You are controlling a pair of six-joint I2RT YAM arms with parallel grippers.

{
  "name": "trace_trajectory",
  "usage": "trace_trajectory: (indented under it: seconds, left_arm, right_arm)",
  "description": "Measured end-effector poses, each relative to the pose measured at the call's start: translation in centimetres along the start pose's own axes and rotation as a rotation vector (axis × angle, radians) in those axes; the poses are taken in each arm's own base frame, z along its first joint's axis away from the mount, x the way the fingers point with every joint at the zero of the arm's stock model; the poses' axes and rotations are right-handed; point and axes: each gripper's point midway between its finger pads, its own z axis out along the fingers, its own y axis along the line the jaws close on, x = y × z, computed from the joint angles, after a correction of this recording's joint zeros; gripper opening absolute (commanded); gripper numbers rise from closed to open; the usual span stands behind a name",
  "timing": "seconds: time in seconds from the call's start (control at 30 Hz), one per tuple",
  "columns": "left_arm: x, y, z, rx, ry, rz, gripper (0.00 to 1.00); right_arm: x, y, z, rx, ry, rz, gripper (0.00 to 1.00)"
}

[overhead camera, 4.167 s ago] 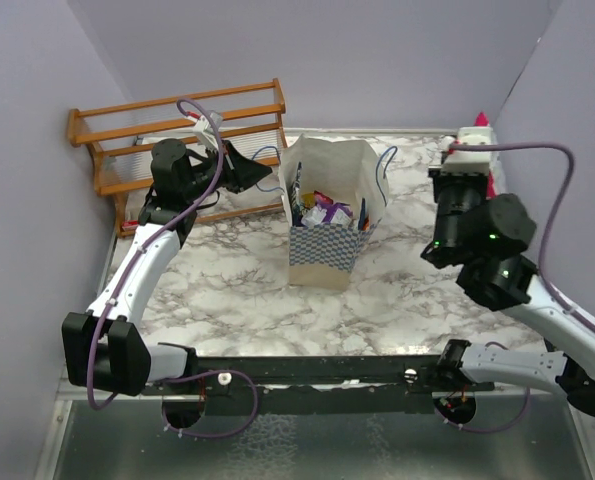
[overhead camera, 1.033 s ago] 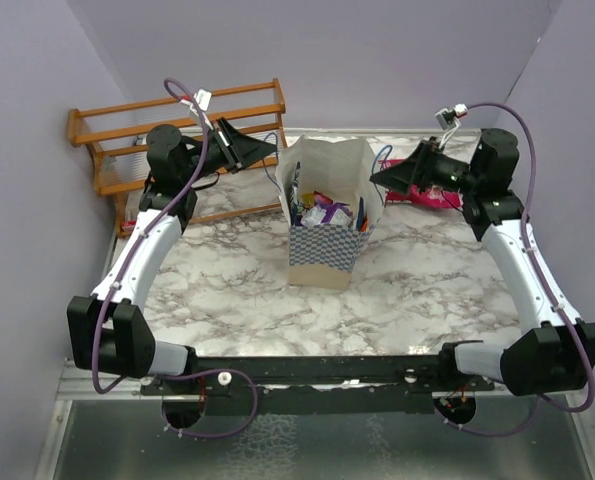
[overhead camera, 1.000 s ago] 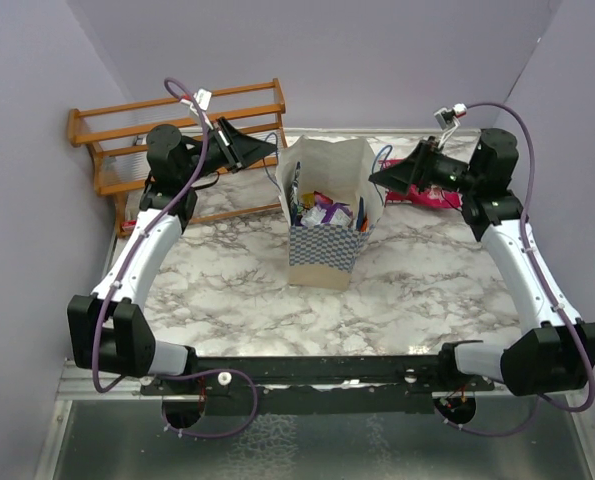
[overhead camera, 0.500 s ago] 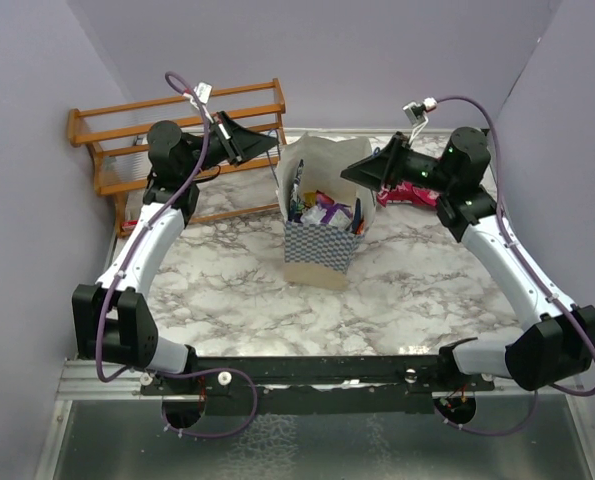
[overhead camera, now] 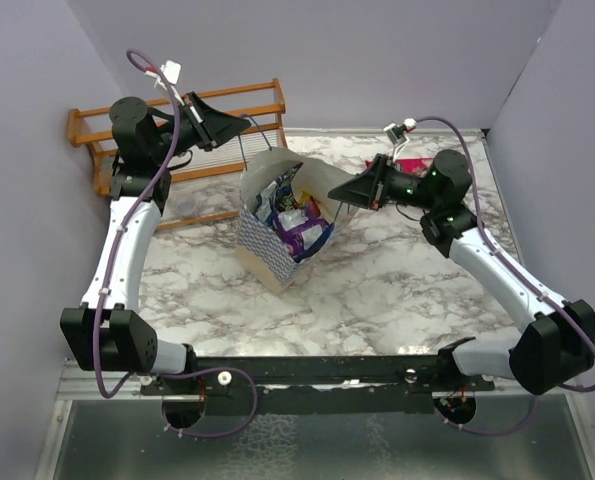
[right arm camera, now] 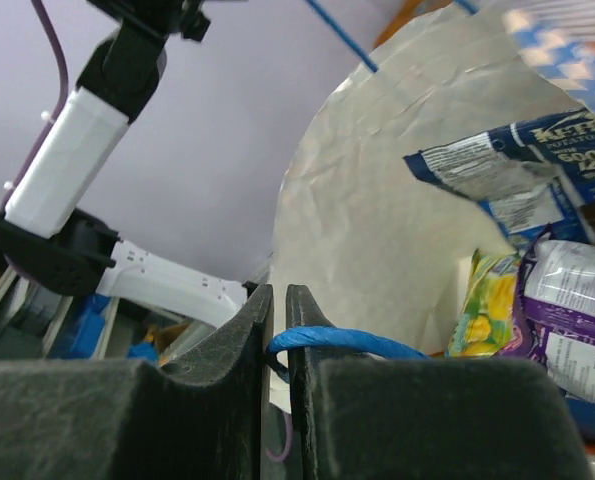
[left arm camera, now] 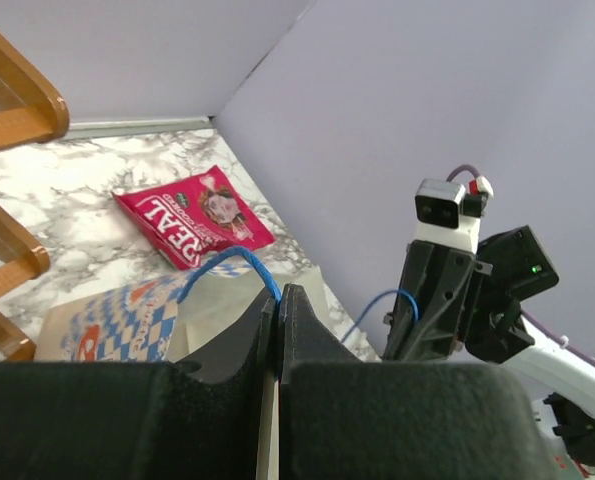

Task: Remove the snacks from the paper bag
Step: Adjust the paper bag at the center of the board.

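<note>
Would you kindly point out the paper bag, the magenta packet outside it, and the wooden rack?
paper bag (overhead camera: 261, 240), top external view, checkered narrow side.
magenta packet (left arm camera: 192, 215), left wrist view, printed face.
wooden rack (overhead camera: 278, 97), top external view, right end.

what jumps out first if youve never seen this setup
The paper bag in the middle of the marble table stands tilted at a slant, its mouth gaping and snacks showing inside. The left hand and right hand flank it, each pinched shut on a blue cord handle. A pink packet lies alone on the table near the far right wall.
</note>
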Motion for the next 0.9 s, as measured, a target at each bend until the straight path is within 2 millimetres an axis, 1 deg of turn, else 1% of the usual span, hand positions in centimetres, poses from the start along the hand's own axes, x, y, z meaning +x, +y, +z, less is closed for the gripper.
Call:
trace_trajectory:
  seconds: [0.07, 0.13, 0.27, 0.33, 0.43, 0.57, 0.63, 0.67, 0.73, 0.8, 0.9]
  left_arm:
    - [-0.6, -0.1, -0.2, -0.012, 0.001, 0.021, 0.0]
    - [-1.3, -0.5, -0.4, -0.012, 0.0, 0.059, 0.0]
    - [-1.8, -1.2, -0.9, -0.005, 0.008, 0.128, 0.0]
    - [-1.6, -1.3, -1.2, 0.002, 0.015, 0.141, 0.0]
    - [-0.5, -1.3, -1.7, 0.029, 0.031, 0.149, 0.0]
    - [1.3, -1.5, -2.4, 0.075, 0.056, 0.158, 0.0]
    - [2.0, -1.9, -2.8, 0.099, 0.067, 0.164, 0.0]
    - [2.2, -2.2, -3.0, 0.108, 0.067, 0.168, 0.0]
    - [2.4, -2.7, -3.3, 0.126, 0.067, 0.176, 0.0]
    - [2.5, -3.4, -3.5, 0.142, 0.065, 0.182, 0.0]
    - [2.4, -4.4, -3.9, 0.157, 0.057, 0.193, 0.0]
  right_arm:
    - [0.7, 0.6, 0.9, -0.032, 0.02, 0.008, 0.12]
    - [1.7, 1.3, 1.7, -0.064, 0.044, 0.011, 0.12]
    - [3.3, 2.3, 3.0, -0.105, 0.087, 0.018, 0.15]
    - [3.9, 2.6, 3.3, -0.116, 0.102, 0.02, 0.17]
    - [4.4, 2.7, 3.3, -0.117, 0.111, 0.003, 0.21]
    - [5.5, 1.7, 2.3, -0.041, 0.12, -0.011, 0.35]
    - [6.0, 1.2, 1.4, 0.019, 0.119, -0.021, 0.41]
    - [6.2, 1.1, 1.0, 0.046, 0.12, -0.028, 0.46]
    - [6.3, 0.9, -0.1, 0.111, 0.108, -0.053, 0.58]
    - [6.1, 0.8, -1.2, 0.169, 0.093, -0.087, 0.67]
    - [5.6, 0.6, -2.9, 0.277, 0.081, -0.143, 0.73]
